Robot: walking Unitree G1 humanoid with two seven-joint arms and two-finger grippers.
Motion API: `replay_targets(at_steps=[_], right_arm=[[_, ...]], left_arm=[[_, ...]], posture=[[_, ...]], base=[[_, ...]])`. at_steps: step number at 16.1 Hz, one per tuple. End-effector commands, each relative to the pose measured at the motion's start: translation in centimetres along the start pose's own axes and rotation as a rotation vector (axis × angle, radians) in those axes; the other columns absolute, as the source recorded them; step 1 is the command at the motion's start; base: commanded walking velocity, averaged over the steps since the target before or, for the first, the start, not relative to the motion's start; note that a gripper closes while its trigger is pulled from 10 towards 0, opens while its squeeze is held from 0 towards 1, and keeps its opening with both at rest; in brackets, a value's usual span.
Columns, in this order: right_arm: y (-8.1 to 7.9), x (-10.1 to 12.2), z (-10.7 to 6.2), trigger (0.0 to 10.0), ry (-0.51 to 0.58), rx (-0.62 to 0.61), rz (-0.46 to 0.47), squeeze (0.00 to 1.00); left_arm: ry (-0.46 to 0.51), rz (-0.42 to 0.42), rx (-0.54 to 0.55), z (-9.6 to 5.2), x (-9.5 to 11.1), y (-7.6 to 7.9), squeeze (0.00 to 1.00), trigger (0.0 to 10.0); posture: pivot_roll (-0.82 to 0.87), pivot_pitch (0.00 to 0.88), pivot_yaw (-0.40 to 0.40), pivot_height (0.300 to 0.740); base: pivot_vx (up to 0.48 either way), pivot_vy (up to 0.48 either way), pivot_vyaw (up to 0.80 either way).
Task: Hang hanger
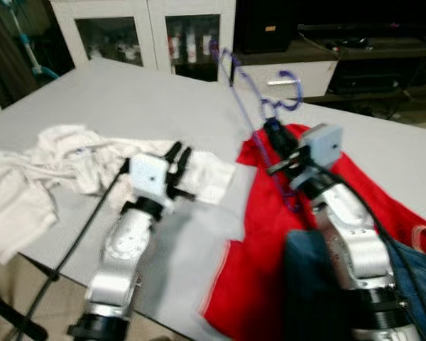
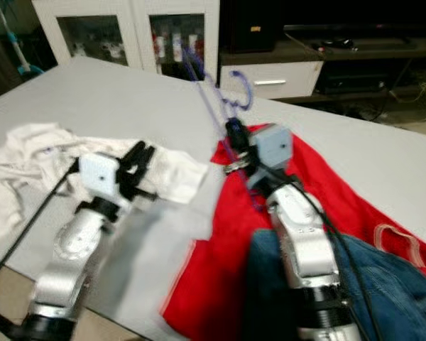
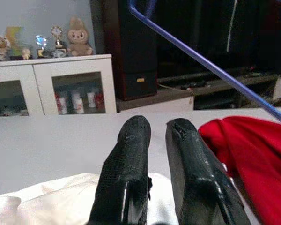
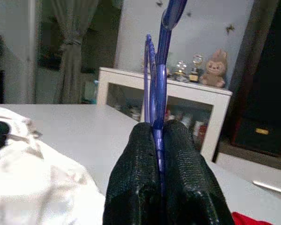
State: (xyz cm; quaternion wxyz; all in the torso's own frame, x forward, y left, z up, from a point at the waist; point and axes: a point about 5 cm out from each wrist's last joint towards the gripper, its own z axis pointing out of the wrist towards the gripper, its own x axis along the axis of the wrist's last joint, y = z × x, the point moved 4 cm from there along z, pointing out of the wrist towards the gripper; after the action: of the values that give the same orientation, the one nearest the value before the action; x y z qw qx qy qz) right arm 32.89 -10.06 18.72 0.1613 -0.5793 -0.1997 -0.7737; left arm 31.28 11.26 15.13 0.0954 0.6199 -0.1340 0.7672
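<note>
A blue-purple plastic hanger is held up above the grey table, its hook curling to the right. My right gripper is shut on the hanger's thin bar; in the right wrist view the bar rises from between the pressed fingers. That gripper hovers over a red garment spread on the table. My left gripper is held above a crumpled white cloth, with a narrow gap between its fingers and nothing in it.
Blue jeans lie on the red garment near the table's front edge. A white glass-door cabinet and a dark TV stand line the far wall. A black cable runs beside my left arm.
</note>
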Motion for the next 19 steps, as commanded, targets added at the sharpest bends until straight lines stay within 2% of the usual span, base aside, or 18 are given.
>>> replay_targets(at_steps=[1, 3, 6, 13, 17, 19], right_arm=[[0.91, 0.79, 0.02, 10.0, 0.019, -0.015, -0.027, 0.0], [1.07, 1.03, 0.16, 10.0, 0.026, -0.019, -0.032, 0.0], [0.95, 1.11, 0.34, 10.0, 0.031, -0.016, -0.034, 0.0], [0.77, 0.93, 0.22, 10.0, 0.028, -0.02, -0.029, 0.0], [0.83, 0.83, 0.09, 10.0, 0.024, -0.025, -0.027, 0.0], [0.76, 0.89, 0.01, 10.0, 0.025, -0.026, -0.026, 0.0]], left_arm=[[0.002, -0.005, -0.015, 0.3, -0.07, 0.68, 0.0, 10.0], [0.01, -0.01, -0.026, 0.57, 0.09, 1.05, 0.0, 10.0], [0.017, -0.007, -0.025, 0.89, 0.23, 0.79, 0.0, 10.0], [0.019, -0.004, -0.036, 0.96, 0.26, 0.97, 0.0, 10.0], [0.017, -0.003, -0.038, 0.99, 0.18, 0.93, 0.0, 10.0], [0.015, -0.005, -0.039, 0.86, 0.2, 0.95, 0.0, 10.0]], posture=[[-0.05, 0.0, 0.029, 0.74], [-0.06, 0.0, 0.029, 0.74], [-0.06, 0.0, 0.032, 0.74], [-0.07, 0.0, 0.044, 0.74], [-0.07, 0.0, 0.047, 0.74], [-0.07, 0.0, 0.048, 0.74]], base=[[0.0, -0.446, 0.0], [0.0, -0.444, 0.0], [0.0, -0.441, 0.0], [0.0, -0.399, 0.0], [0.0, -0.301, 0.0], [0.0, 0.0, 0.0]])
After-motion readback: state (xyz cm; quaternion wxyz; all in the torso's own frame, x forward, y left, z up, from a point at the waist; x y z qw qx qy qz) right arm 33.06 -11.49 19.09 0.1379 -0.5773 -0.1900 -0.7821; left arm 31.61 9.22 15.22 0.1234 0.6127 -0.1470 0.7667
